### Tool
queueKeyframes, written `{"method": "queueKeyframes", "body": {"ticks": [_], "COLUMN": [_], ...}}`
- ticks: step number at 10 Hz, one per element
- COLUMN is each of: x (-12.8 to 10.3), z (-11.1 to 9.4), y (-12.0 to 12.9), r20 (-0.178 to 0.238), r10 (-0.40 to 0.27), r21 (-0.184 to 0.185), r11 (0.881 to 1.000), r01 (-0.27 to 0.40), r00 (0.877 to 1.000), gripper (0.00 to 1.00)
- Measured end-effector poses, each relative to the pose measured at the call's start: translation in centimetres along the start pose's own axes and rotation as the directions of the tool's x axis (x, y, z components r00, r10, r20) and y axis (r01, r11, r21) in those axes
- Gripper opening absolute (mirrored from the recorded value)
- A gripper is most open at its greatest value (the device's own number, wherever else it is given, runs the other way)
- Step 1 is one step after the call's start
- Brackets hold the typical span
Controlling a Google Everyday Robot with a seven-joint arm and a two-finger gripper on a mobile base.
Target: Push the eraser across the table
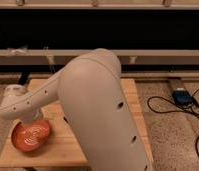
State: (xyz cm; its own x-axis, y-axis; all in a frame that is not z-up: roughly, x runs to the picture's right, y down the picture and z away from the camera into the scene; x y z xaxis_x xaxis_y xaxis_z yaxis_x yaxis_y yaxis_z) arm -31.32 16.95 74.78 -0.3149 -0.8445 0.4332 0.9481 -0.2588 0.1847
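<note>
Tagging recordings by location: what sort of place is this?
Probably an indoor lab or test area: a small wooden table, loose cables and a blue box on speckled floor. The gripper sits low left, over the orange plate.

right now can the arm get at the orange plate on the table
Probably yes: the arm reaches down over the table, its jaws low at the picture's left, just above the orange plate, with nothing seen between them.
</note>
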Motion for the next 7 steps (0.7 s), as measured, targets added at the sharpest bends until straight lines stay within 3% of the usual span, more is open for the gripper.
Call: {"method": "queueKeyframes", "body": {"ticks": [3, 7], "x": [0.0, -1.8], "z": [-0.2, -1.4], "y": [1.3, 8.2], "r20": [-0.001, -0.001], "r10": [0.034, 0.143], "r21": [-0.003, -0.020], "r11": [0.999, 0.989], "r01": [-0.034, -0.143], "r00": [0.999, 0.990], "gripper": [0.80, 0.80]}}
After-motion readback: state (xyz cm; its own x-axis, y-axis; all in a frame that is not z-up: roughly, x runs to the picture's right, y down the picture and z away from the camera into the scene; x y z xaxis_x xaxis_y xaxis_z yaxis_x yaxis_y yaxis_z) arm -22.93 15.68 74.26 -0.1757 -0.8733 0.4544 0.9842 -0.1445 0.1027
